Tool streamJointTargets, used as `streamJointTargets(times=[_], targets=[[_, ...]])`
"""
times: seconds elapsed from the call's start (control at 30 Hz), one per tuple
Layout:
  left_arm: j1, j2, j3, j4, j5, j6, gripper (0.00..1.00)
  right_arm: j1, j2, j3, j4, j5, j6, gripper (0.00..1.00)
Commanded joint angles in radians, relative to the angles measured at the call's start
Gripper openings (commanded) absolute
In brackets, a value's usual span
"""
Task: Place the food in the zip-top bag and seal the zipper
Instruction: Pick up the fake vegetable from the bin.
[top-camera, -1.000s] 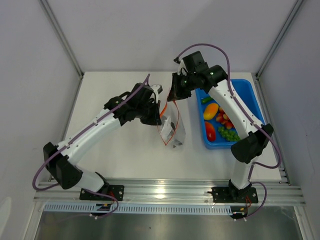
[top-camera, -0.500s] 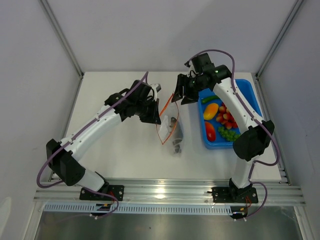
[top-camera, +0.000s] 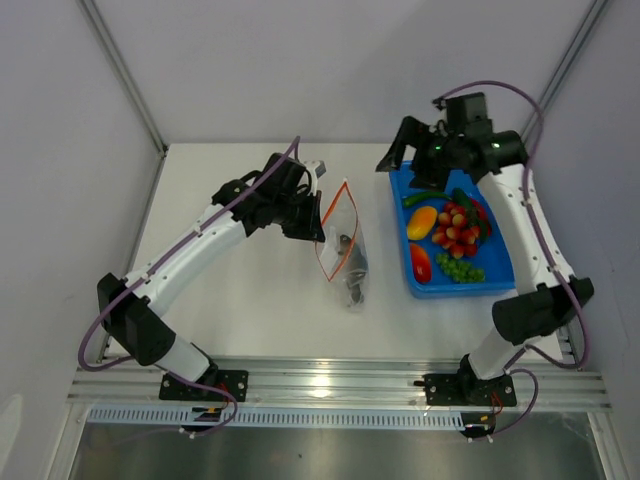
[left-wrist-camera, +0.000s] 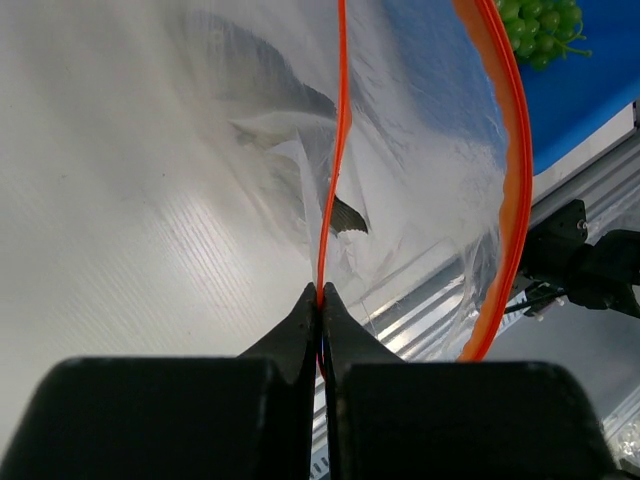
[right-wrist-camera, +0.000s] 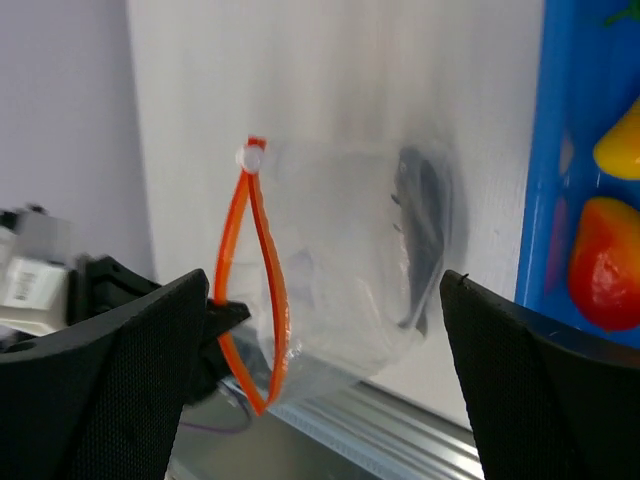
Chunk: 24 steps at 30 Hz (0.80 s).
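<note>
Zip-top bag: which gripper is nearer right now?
Left. The left gripper is shut on the zipper at the zip-top bag mouth, so it touches the bag. The right gripper hangs open over the blue tub far-left corner, apart from the bag.

A: What is carried by the white table (top-camera: 230, 300)?
B: A blue plastic tub (top-camera: 500, 262) is set on its right side, close to the right edge, with its long side running front to back.
A: What is seen along the near edge?
B: An aluminium rail (top-camera: 340, 380) is fixed across it, and a perforated grey strip (top-camera: 330, 413) is seen just below.
A: How is the space enclosed?
B: Pale grey wall panels (top-camera: 60, 150) are seen on three sides, joined by slanted metal posts (top-camera: 125, 75) at the back corners.
</note>
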Motion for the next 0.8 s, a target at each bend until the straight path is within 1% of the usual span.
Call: streamJointTargets(times=[0.0,0.03,0.1,0.13,0.17,0.2,0.23,0.27,0.3,0.37,0.4,0.43,0.47,0.5,0.53,0.6,0.63,0.67,0.73,0.77], targets=[[0.009,-0.014,-0.011,0.045,0.011,0.051,0.01,-0.171,-0.117,-0.183,0.15,-0.087,0.167,1.0],[0.009,-0.016,-0.013,0.042,0.004,0.064,0.01,-0.196,-0.129,-0.219,0.19,-0.109,0.221,0.99],[0.012,-0.031,-0.036,0.042,-0.018,0.077,0.01,-0.239,-0.135,-0.248,0.172,-0.062,0.218,0.99],[0.012,-0.042,-0.043,0.048,-0.024,0.084,0.01,-0.246,-0.128,-0.242,0.134,-0.031,0.203,1.0],[0.017,-0.056,-0.06,0.065,-0.028,0.095,0.01,-0.246,-0.11,-0.23,0.109,0.065,0.151,0.99],[0.019,-0.082,-0.071,0.073,-0.03,0.103,0.01,-0.246,-0.099,-0.209,0.059,0.117,0.127,1.0],[0.022,-0.094,-0.089,0.082,-0.03,0.114,0.01,-0.247,-0.088,-0.202,0.043,0.163,0.099,0.99],[0.025,-0.108,-0.103,0.088,-0.026,0.118,0.01,-0.249,-0.073,-0.202,0.033,0.256,0.056,0.99],[0.026,-0.12,-0.112,0.105,-0.022,0.124,0.01,-0.252,-0.065,-0.204,0.017,0.301,0.044,0.99],[0.031,-0.154,-0.146,0.119,-0.015,0.144,0.01,-0.279,-0.051,-0.237,0.034,0.348,0.028,0.99],[0.032,-0.162,-0.155,0.14,-0.004,0.15,0.01,-0.302,-0.031,-0.26,0.042,0.333,0.06,0.99],[0.035,-0.177,-0.165,0.153,0.007,0.163,0.01,-0.397,-0.011,-0.285,0.051,0.228,0.062,0.99],[0.043,-0.185,-0.197,0.162,0.017,0.167,0.0,-0.425,0.01,-0.291,0.048,0.167,0.065,0.99],[0.048,-0.188,-0.203,0.173,0.037,0.17,0.01,-0.431,0.041,-0.287,0.064,0.184,0.033,0.99],[0.06,-0.189,-0.212,0.176,0.044,0.172,0.01,-0.43,0.056,-0.272,0.065,0.232,0.008,0.99],[0.072,-0.192,-0.217,0.173,0.062,0.173,0.01,-0.427,0.09,-0.207,0.056,0.306,-0.042,0.99],[0.077,-0.195,-0.217,0.177,0.074,0.178,0.01,-0.428,0.125,-0.189,0.057,0.381,-0.05,0.99],[0.083,-0.201,-0.231,0.183,0.077,0.181,0.01,-0.43,0.141,-0.175,0.063,0.415,-0.059,0.99],[0.089,-0.206,-0.235,0.191,0.082,0.181,0.0,-0.43,0.185,-0.172,0.118,0.498,-0.09,0.98],[0.097,-0.202,-0.234,0.19,0.088,0.18,0.01,-0.431,0.202,-0.167,0.137,0.507,-0.104,0.96]])
